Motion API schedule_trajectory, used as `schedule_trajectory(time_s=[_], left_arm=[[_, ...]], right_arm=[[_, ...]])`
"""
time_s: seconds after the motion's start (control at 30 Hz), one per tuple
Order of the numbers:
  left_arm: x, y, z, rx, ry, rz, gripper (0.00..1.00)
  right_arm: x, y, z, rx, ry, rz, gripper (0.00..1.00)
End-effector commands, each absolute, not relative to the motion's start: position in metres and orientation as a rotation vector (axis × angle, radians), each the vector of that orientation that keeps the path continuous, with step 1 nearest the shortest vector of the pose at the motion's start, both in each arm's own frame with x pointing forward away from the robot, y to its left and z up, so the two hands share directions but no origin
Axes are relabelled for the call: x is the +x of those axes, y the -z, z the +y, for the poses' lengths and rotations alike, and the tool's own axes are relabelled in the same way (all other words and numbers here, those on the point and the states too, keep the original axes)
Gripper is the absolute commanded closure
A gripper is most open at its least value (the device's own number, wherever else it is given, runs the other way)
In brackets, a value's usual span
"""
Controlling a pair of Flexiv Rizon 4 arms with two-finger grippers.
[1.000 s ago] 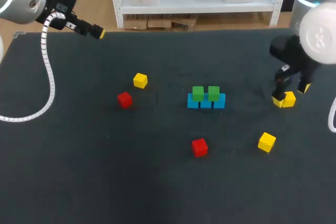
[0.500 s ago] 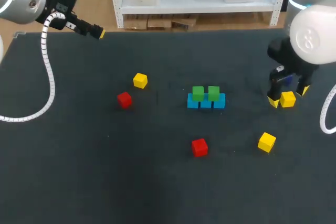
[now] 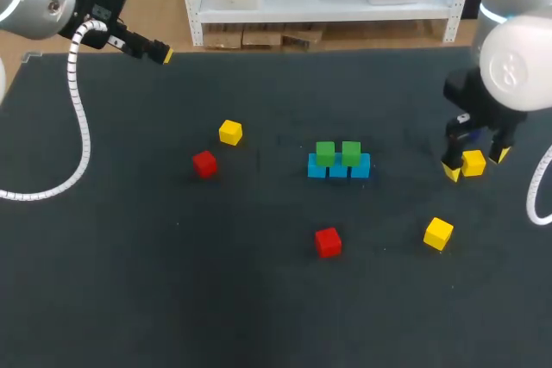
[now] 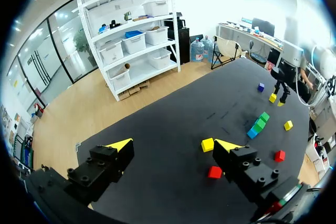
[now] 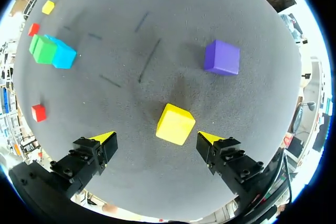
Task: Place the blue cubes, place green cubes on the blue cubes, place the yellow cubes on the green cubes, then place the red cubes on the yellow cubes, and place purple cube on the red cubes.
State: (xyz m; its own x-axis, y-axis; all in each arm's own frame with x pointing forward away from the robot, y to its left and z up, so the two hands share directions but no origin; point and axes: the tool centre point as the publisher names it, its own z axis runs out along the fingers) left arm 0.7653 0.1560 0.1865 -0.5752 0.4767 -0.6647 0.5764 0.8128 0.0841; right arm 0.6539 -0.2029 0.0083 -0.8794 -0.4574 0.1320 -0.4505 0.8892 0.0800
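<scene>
A row of blue cubes [image 3: 338, 167] lies mid-table with two green cubes [image 3: 337, 152] on top. My right gripper [image 3: 475, 162] hangs open over a yellow cube [image 3: 473, 163] at the right. In the right wrist view that yellow cube [image 5: 175, 124] lies between and just ahead of the fingertips [image 5: 206, 138], touching neither. A purple cube [image 5: 222, 57] sits beyond it. More yellow cubes [image 3: 230, 133] [image 3: 438, 233] and two red cubes [image 3: 204, 163] [image 3: 328, 241] lie loose. My left gripper [image 3: 164, 54] is open and holds nothing, high at the far left corner.
The table's far edge [image 3: 328, 51] runs just behind the left gripper. In the left wrist view, the yellow cube [image 4: 208, 144] and red cube [image 4: 214, 172] lie below its fingers, with the blue and green stack [image 4: 257, 126] farther off.
My right arm has shifted slightly left and back right over the yellow cube, staying open. The cube and the left arm have not moved.
</scene>
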Motion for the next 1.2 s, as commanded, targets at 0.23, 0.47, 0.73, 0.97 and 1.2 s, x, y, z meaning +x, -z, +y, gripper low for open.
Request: schedule_trajectory(time_s=[0.23, 0.47, 0.73, 0.97, 1.2], left_arm=[[0.7654, -0.1861, 0.1573, 0.773, 0.189, 2.285, 0.0], [0.7654, -0.1861, 0.1573, 0.773, 0.189, 2.285, 0.0], [0.7654, -0.1861, 0.1573, 0.773, 0.189, 2.285, 0.0], [0.7654, -0.1861, 0.1573, 0.773, 0.189, 2.285, 0.0], [0.7654, -0.1861, 0.1573, 0.773, 0.189, 2.285, 0.0]], right_arm=[[0.657, -0.0028, -0.1997, 0.711, 0.048, -2.888, 0.31], [0.6565, -0.0027, -0.1973, 0.711, 0.021, -2.872, 0.53], [0.6547, 0.0024, -0.1974, 0.684, 0.001, -2.848, 0.51], [0.6552, 0.0036, -0.1939, 0.698, 0.017, -2.858, 0.0], [0.6561, 0.0009, -0.1964, 0.651, -0.005, -2.874, 0.0]])
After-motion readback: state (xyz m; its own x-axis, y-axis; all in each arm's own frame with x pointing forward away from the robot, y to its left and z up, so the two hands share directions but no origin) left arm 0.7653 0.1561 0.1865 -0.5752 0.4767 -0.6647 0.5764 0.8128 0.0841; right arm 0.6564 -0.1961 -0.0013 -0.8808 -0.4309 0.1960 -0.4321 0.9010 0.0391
